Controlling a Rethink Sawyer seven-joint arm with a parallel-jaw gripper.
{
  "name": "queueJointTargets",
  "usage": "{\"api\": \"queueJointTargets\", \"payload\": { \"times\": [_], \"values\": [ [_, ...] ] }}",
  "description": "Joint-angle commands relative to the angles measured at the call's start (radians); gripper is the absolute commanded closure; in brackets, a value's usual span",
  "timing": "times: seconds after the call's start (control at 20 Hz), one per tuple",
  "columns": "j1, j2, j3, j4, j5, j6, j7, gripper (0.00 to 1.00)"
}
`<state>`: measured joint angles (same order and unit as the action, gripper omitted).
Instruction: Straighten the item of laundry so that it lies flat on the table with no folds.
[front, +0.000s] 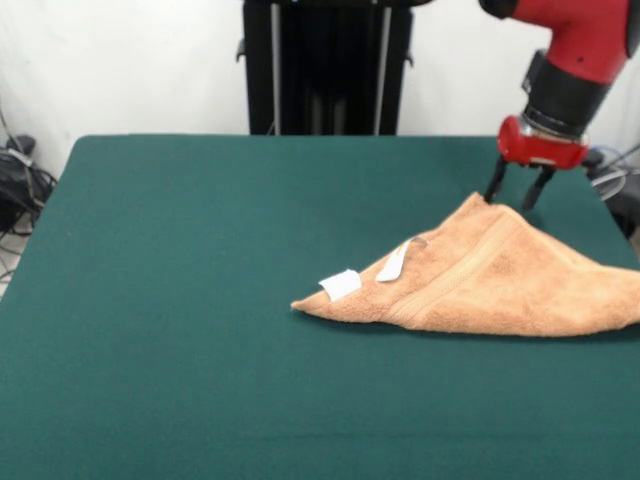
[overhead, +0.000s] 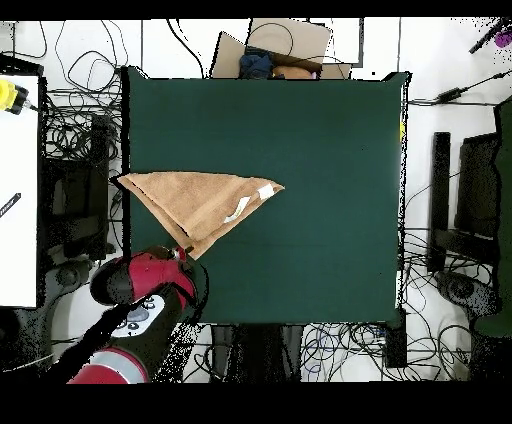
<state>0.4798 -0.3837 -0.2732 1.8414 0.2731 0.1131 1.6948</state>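
Towel (front: 490, 275): orange-tan terry, folded over into a rough triangle; lies on the table (front: 200, 300) twd the right side in front view, one end reaching the table's side edge. In overhead view it sits at the left edge, long side along the top, point aimed twd table centre.
Tags (front: 340, 284): two small white tags seen near the pointed end, on the upper layer; edge w/ tags is thus turned up, so a fold is judged to be present.
Woven band (front: 470, 270): runs diagonally across the top layer, not parallel to any table edge, which fits a diagonal fold.
Gripper (front: 515, 192): fingers spread apart, nothing held betw. them; tips placed just at the far corner of the towel, one at the cloth edge, other just beside it. Contact w/ cloth can't be confirmed.
Why placed so: the raised far corner is judged the likeliest grasp pt for peeling the upper layer back.
Task state: not done; towel not flat.
Next move (est.): corner to be pinched & drawn outward, low over the table.
Risk: both layers may be pinched, so the whole towel gets dragged; part may slip off the table edge.
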Motion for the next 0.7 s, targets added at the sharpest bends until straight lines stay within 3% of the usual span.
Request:
{"api": "queueJointTargets", "payload": {
  "times": [0.05,0.3,0.7],
  "values": [
    [-0.034,0.036,0.133,0.006,0.044,-0.146,0.275,0.0],
    [-0.021,0.071,0.145,-0.01,0.065,-0.21,0.284,0.0],
    [0.05,0.117,0.077,-0.063,0.14,-0.206,0.251,0.0]
  ]
}}
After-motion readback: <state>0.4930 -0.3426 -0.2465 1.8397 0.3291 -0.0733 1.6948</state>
